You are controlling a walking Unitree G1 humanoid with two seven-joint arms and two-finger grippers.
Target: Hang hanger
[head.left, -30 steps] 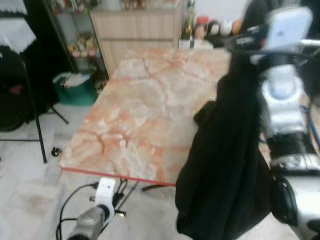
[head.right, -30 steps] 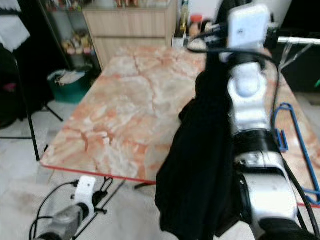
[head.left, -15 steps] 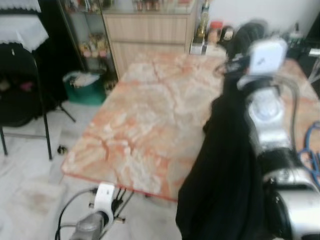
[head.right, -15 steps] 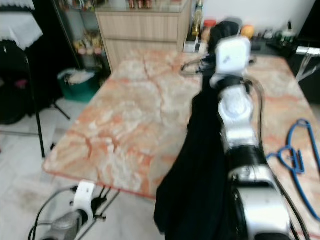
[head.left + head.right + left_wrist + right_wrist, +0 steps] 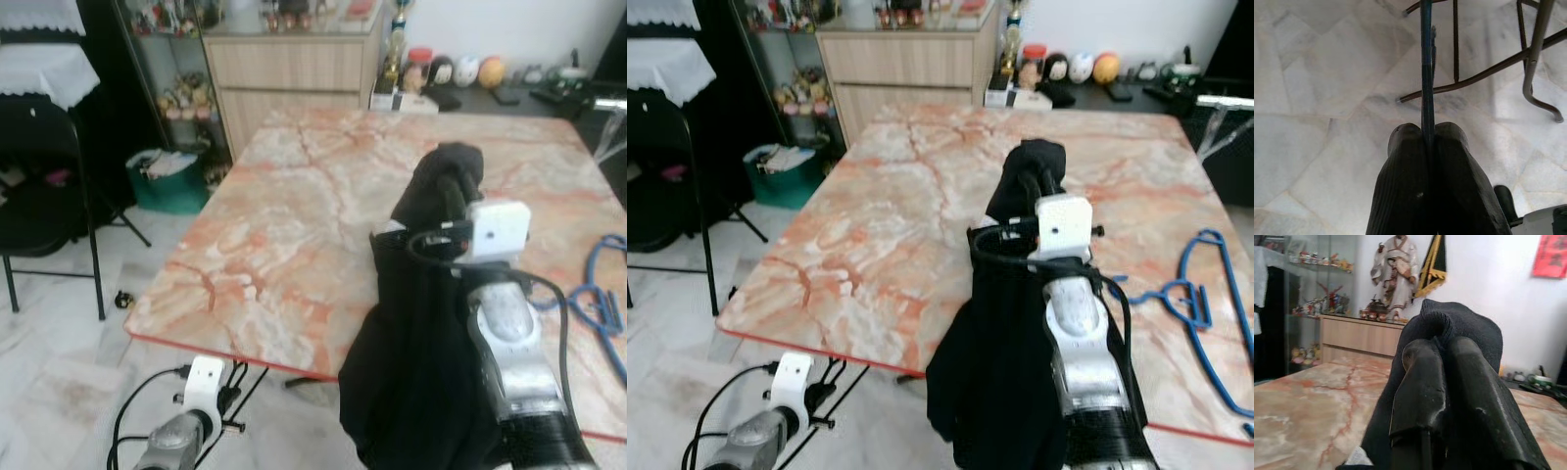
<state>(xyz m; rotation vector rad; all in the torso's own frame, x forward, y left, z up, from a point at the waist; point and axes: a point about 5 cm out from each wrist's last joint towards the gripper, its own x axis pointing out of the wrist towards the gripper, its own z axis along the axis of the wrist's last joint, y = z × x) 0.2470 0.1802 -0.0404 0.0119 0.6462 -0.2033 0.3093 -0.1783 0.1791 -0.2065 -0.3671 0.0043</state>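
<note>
A black garment (image 5: 421, 372) hangs from my right gripper, down past the near edge of the marble table (image 5: 294, 225). My right gripper (image 5: 1437, 345) is raised above the table and shut on the top fold of that garment (image 5: 1459, 328). My left gripper (image 5: 1426, 133) hangs at about table height at the table's front left corner, shut on a thin blue hanger bar (image 5: 1426, 58). The left wrist with its white camera (image 5: 206, 377) sits at the bottom left. More blue hangers (image 5: 1195, 294) lie on the table's right side.
A black chair (image 5: 39, 186) stands on the left, with a green bin (image 5: 171, 176) and a wooden cabinet (image 5: 294, 69) beyond it. Bottles and small items (image 5: 431, 69) line the table's far edge. Metal table legs (image 5: 1484, 73) cross the floor near my left gripper.
My right arm has come down from close to the camera but stays well above the table, still carrying the black garment. The camera view has also shifted. The left arm stays low.
</note>
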